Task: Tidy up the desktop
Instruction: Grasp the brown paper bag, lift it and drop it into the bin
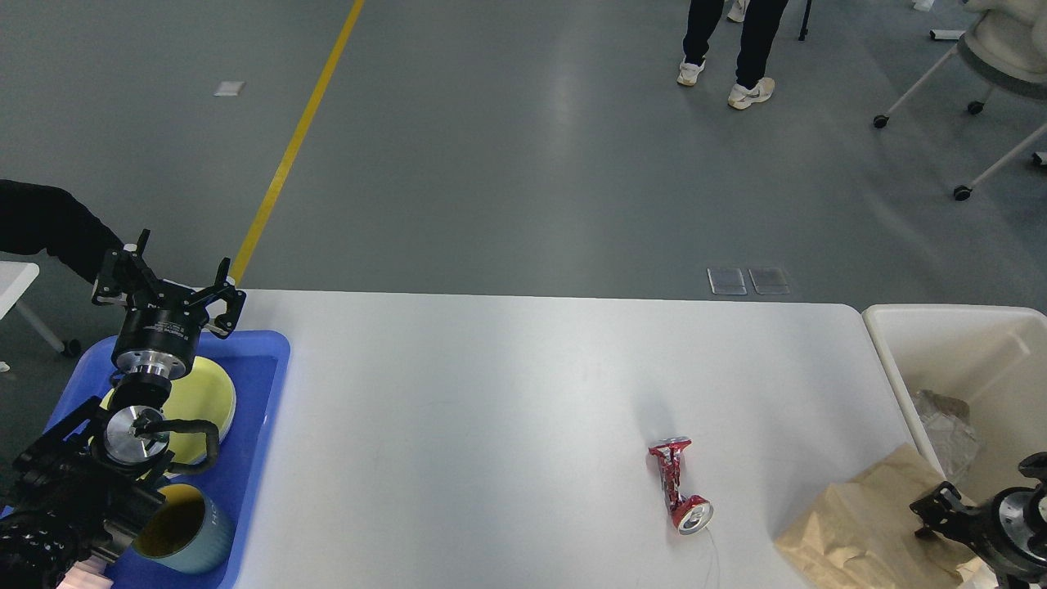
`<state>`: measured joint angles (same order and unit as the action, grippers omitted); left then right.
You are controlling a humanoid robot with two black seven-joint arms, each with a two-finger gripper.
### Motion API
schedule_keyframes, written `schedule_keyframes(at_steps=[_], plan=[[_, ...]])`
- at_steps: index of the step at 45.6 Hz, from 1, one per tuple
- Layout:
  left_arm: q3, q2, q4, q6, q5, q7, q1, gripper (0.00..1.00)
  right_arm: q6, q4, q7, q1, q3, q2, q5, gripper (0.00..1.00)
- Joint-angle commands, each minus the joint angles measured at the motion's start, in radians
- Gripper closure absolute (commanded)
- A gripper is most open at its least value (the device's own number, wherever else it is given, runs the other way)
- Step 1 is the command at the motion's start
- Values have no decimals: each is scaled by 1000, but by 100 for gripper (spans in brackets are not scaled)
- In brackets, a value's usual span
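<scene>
A squashed red can (679, 484) lies on the bench (491, 384), long way pointing away, nearer the right pincer (941, 507), whose grip I cannot tell. The left pincer (168, 282) is wide open, holding 0 things.

Right arm (994, 523) and paper bag (867, 523) cut off by frame edge.

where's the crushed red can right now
In the head view the crushed red can lies on the desktop, right of centre near the front edge, just left of the brown paper bag.
</scene>
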<state>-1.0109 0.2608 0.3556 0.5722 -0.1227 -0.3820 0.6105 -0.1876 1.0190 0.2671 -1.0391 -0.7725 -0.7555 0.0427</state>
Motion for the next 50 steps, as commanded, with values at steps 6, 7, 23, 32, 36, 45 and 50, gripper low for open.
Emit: schedule_keyframes(at_steps=[6, 7, 23, 32, 36, 45, 50], plan=[[0, 0, 0, 0, 0, 0, 0, 3, 37, 24, 0, -2, 35, -2, 2, 100], [0, 0, 0, 0, 0, 0, 0, 3, 42, 24, 0, -2, 44, -5, 2, 100], [0, 0, 0, 0, 0, 0, 0, 3, 48, 93, 1, -199, 131, -81, 0, 100], [0, 0, 0, 0, 0, 0, 0, 3, 42, 124, 7, -383, 131, -97, 0, 100], [0, 0, 0, 0, 0, 0, 0, 3, 36, 125, 9, -456, 130, -99, 0, 100], [0, 0, 0, 0, 0, 0, 0, 3, 19, 125, 11, -643, 130, -137, 0, 100], [0, 0, 0, 0, 0, 0, 0, 3, -4, 124, 11, -760, 131, -183, 0, 100]])
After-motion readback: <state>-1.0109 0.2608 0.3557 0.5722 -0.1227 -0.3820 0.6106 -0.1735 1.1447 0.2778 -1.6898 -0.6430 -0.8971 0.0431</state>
